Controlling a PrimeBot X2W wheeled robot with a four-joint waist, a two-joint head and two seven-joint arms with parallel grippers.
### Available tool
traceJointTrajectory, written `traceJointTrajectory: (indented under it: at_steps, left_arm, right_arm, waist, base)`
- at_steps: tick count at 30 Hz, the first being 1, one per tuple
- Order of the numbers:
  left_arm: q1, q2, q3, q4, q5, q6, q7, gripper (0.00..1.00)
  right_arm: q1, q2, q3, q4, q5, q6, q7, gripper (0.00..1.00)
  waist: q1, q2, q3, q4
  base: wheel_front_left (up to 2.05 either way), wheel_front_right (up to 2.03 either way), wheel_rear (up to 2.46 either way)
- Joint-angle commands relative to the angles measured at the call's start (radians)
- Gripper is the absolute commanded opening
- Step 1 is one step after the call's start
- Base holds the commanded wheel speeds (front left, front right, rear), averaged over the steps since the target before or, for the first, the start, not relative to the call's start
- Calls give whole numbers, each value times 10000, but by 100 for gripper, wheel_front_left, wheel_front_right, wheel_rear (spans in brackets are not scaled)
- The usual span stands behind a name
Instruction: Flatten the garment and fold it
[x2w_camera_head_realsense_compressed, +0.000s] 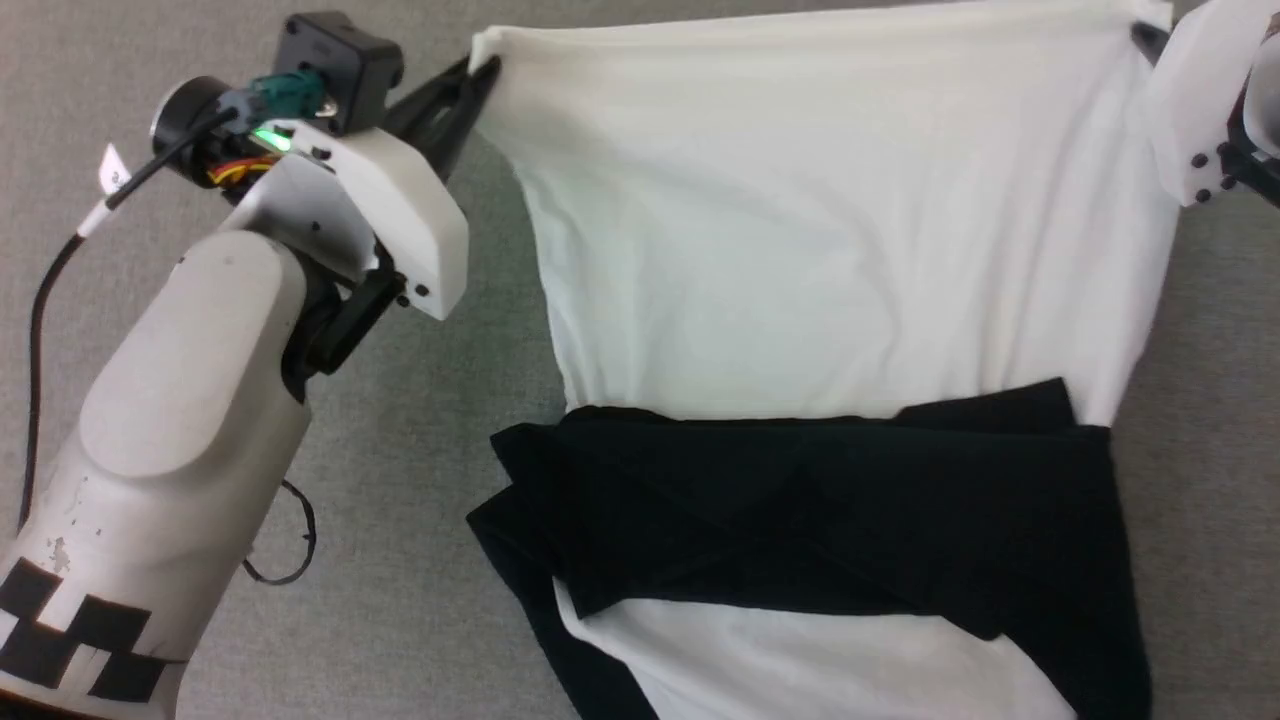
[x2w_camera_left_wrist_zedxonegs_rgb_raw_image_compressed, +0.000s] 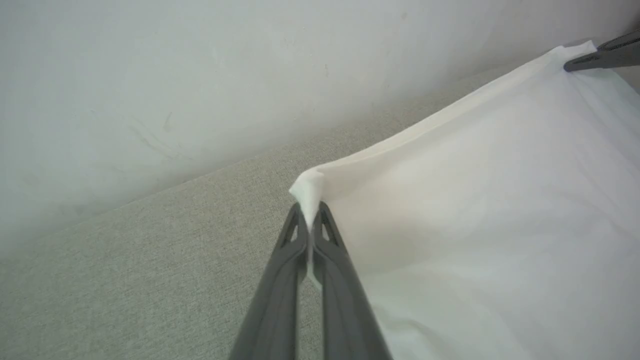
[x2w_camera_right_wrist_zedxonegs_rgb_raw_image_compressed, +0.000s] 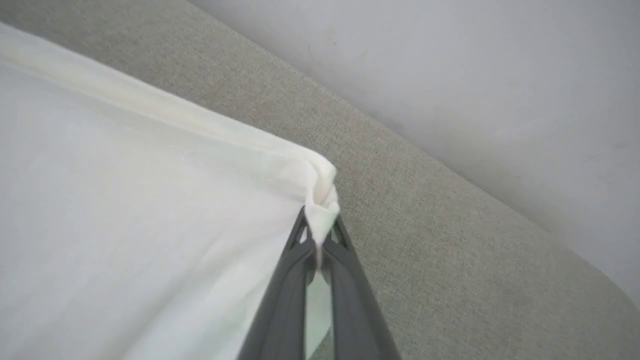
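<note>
The garment (x2w_camera_head_realsense_compressed: 830, 230) lies on the grey surface, its white body spread across the middle of the head view with the black sleeves (x2w_camera_head_realsense_compressed: 820, 510) folded across its lower part. My left gripper (x2w_camera_head_realsense_compressed: 482, 72) is shut on the white hem's far left corner (x2w_camera_left_wrist_zedxonegs_rgb_raw_image_compressed: 309, 197). My right gripper (x2w_camera_head_realsense_compressed: 1145, 35) is shut on the far right corner (x2w_camera_right_wrist_zedxonegs_rgb_raw_image_compressed: 322, 210). The hem edge runs stretched between the two grippers. In the left wrist view the right gripper (x2w_camera_left_wrist_zedxonegs_rgb_raw_image_compressed: 570, 66) shows at the upper right, pinching the other corner.
Grey fabric-covered surface (x2w_camera_head_realsense_compressed: 440, 420) lies all around the garment. A pale wall (x2w_camera_left_wrist_zedxonegs_rgb_raw_image_compressed: 200, 75) rises just beyond the hem edge. A thin black cable loop (x2w_camera_head_realsense_compressed: 290, 550) lies beside my left forearm (x2w_camera_head_realsense_compressed: 180, 420).
</note>
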Motion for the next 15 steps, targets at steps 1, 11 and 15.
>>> traceJointTrajectory:
  at_steps: [1,11,15]
  left_arm:
    - [-16,71,90,87,22,116,-132,0]
    - [663,380,346,46,-48,367,-955,0]
    - [1396,669,386,-532,-259,470,-827,0]
  right_arm:
    - [30,61,-23,67,91,-25,-275,0]
    - [775,-4,55,-211,615,-25,-2957,0]
    - [1473,-143,26,-740,899,-25,-3713,0]
  waist:
    - [-1,-2,-547,-458]
    - [-1,-2,-1911,-962]
    - [-1,-2,-2503,-1017]
  base:
    - [0,0,0]
    - [0,0,0]
    - [0,0,0]
